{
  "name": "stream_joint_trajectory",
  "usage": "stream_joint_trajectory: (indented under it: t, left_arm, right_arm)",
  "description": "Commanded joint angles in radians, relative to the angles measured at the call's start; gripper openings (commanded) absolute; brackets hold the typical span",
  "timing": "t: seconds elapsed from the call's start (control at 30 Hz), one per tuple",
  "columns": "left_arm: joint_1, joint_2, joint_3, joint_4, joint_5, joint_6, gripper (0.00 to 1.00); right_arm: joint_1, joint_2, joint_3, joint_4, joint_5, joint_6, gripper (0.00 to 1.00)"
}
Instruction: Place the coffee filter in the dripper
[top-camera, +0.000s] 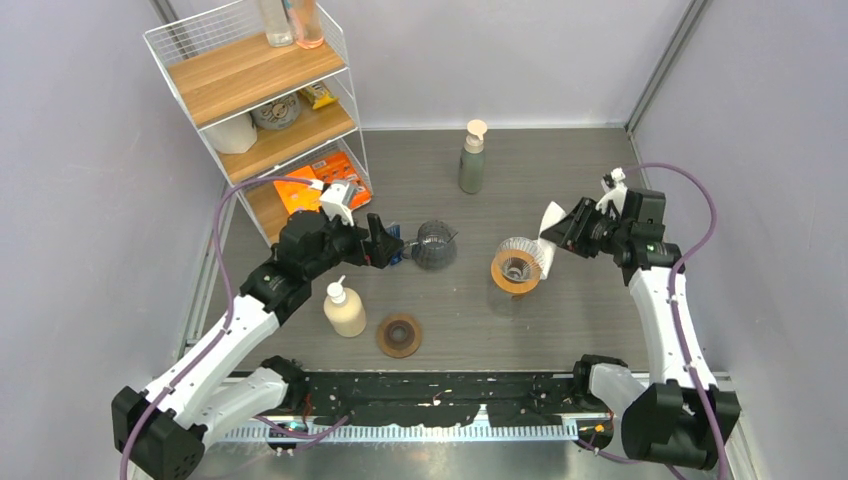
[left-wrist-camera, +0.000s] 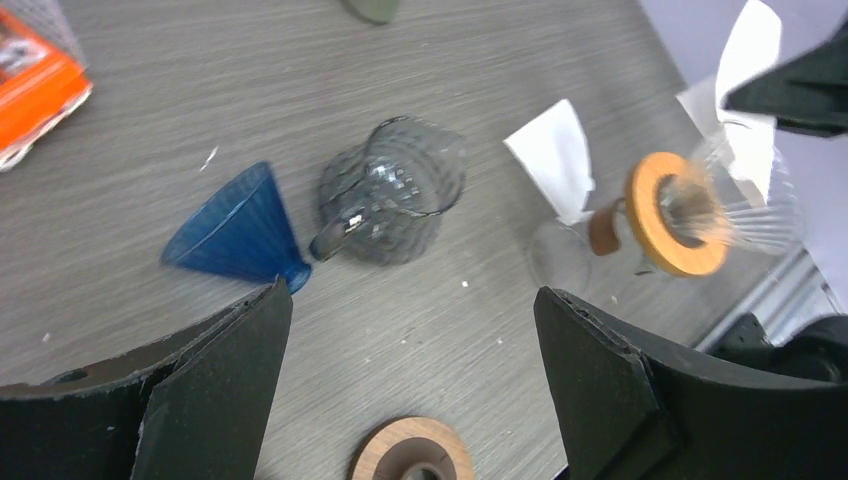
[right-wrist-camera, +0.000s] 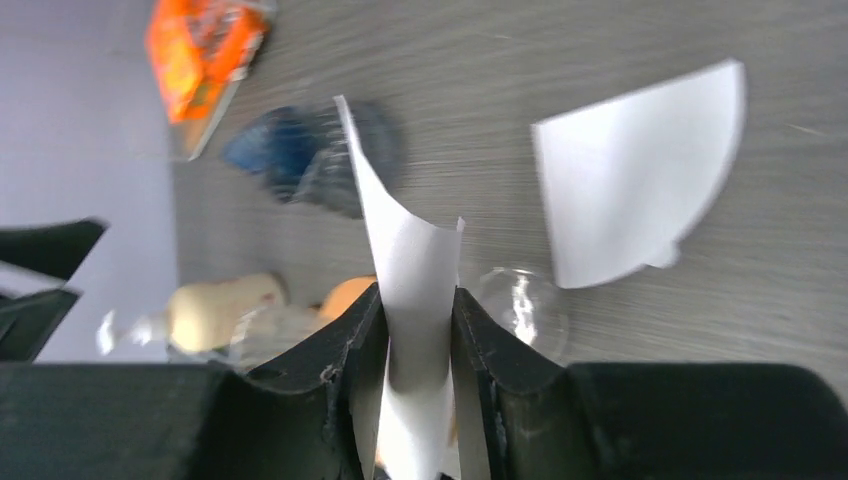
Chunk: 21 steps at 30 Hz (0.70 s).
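My right gripper (right-wrist-camera: 418, 295) is shut on a white paper coffee filter (right-wrist-camera: 400, 230), which stands up curled between the two fingers. The gripper (top-camera: 570, 232) hovers just right of the dripper (top-camera: 518, 265), a clear ribbed glass cone with a wooden collar (left-wrist-camera: 690, 205). In the left wrist view the held filter (left-wrist-camera: 750, 50) hangs above and beyond that dripper. A second white filter (right-wrist-camera: 640, 190) lies flat on the table beside the dripper. My left gripper (left-wrist-camera: 410, 292) is open and holds nothing; it hovers over the table left of centre (top-camera: 385, 245).
A blue plastic cone (left-wrist-camera: 240, 230) and a dark glass jug (left-wrist-camera: 395, 195) lie just ahead of the left gripper. A wooden ring (top-camera: 400, 335) and a cream pump bottle (top-camera: 345, 310) sit nearer the bases. A green bottle (top-camera: 472, 158) stands at the back. A wire shelf (top-camera: 260, 90) fills the back left.
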<state>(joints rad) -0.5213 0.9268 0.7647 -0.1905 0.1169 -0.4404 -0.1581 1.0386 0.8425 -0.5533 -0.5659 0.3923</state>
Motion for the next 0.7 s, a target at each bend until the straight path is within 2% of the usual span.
stream_joint_trajectory:
  t: [0.0, 0.1, 0.27, 0.4, 0.57, 0.67]
  left_arm:
    - [0.004, -0.055, 0.013, 0.154, 0.179, 0.081, 1.00]
    - [0.004, -0.059, 0.019, 0.208, 0.286, 0.081, 1.00]
    - [0.004, 0.000, 0.065, 0.317, 0.482, 0.003, 0.99]
    - [0.001, 0.077, 0.116, 0.391, 0.561, -0.069, 1.00]
    - [-0.029, 0.176, 0.162, 0.497, 0.637, -0.172, 1.00]
    - [-0.062, 0.225, 0.197, 0.502, 0.640, -0.187, 0.99]
  right_arm:
    - [0.024, -0.082, 0.088, 0.016, -0.298, 0.004, 0.35]
    - [0.080, -0.122, 0.123, 0.009, -0.381, 0.011, 0.36]
    - [0.186, -0.156, 0.153, 0.099, -0.450, 0.094, 0.38]
    - [0.261, -0.150, 0.188, 0.147, -0.453, 0.120, 0.38]
    - [0.364, -0.140, 0.160, 0.357, -0.490, 0.278, 0.40]
    - [0.428, -0.126, 0.167, 0.396, -0.483, 0.310, 0.41]
